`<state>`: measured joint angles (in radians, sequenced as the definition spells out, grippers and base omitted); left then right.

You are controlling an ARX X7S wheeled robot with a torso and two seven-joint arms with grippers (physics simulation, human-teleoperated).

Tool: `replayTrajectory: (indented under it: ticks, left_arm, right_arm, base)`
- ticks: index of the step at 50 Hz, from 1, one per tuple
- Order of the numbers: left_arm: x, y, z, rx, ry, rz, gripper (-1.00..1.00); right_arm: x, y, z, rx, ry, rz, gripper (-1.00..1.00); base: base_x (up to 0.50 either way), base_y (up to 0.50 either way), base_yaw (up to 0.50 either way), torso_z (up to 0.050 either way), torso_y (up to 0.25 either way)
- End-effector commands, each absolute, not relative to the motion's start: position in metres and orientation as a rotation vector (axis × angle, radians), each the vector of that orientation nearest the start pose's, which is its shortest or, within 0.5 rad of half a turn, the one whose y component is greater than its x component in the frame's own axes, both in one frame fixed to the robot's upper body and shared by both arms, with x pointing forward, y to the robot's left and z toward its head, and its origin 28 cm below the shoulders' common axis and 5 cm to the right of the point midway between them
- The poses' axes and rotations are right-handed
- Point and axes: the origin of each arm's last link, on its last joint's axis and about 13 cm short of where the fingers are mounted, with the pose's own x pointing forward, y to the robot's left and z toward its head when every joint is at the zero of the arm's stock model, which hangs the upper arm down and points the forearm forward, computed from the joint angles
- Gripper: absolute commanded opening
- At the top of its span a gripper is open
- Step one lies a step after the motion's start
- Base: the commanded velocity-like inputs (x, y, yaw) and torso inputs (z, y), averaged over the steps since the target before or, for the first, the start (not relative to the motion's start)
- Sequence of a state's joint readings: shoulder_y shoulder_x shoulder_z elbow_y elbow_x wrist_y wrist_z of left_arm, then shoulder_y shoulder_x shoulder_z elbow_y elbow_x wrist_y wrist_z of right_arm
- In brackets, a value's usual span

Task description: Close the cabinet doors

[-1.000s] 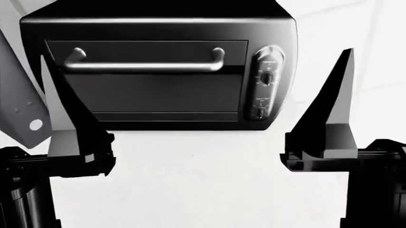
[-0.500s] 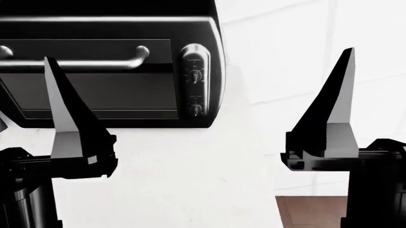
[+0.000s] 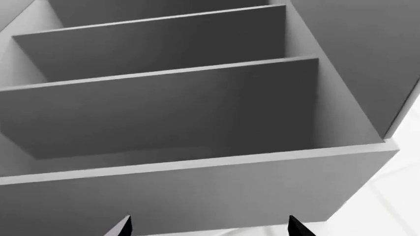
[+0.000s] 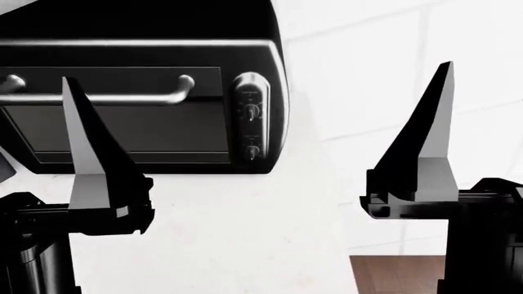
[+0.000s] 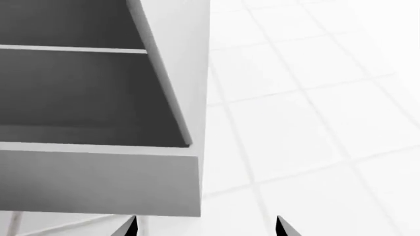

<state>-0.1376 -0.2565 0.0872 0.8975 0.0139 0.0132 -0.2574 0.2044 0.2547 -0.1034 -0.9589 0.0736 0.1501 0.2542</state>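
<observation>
- one black toaster oven (image 4: 139,104) with a silver bar handle and two knobs sat beyond the left gripper (image 4: 98,184).
- two grippers, left and right gripper (image 4: 421,177), each had fingers spread, holding nothing.
- one open grey cabinet (image 3: 196,187) with shelves stood ahead of the fingertips; only a dark door sliver (image 4: 4,168) showed.

A simulated kitchen. A black toaster oven (image 4: 139,104) with a glass door, silver bar handle and two dials sits on a white counter (image 4: 245,233) against a white tiled wall (image 4: 392,73). Open grey cabinet shelves (image 3: 164,98) hang overhead, and brown wood flooring (image 4: 392,275) shows below.
</observation>
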Motion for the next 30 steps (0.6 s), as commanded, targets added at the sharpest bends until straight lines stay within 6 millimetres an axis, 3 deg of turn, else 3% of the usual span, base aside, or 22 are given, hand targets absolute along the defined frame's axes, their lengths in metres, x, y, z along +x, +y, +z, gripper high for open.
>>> replayTrajectory:
  ticks: [1,22,30]
  left_arm:
    - [0.169,0.215,0.215,0.095,-1.052,0.051,1.00]
    - [0.168,0.214,0.215,0.104,-1.065,0.036,1.00]
    - [0.167,0.215,0.217,0.091,-1.063,0.044,1.00]
  right_arm:
    - [0.170,-0.101,0.222,-0.031,-0.990,-0.008,1.00]
    - [0.167,-0.102,0.225,-0.035,-0.994,-0.019,1.00]
    - [0.157,-0.107,0.245,0.074,-1.066,0.032,1.00]
  base:
    - [0.00,0.00,0.00,0.050,0.061]
    - [0.00,0.00,0.00,0.050,0.061]
    - [0.00,0.00,0.00,0.036,0.023]
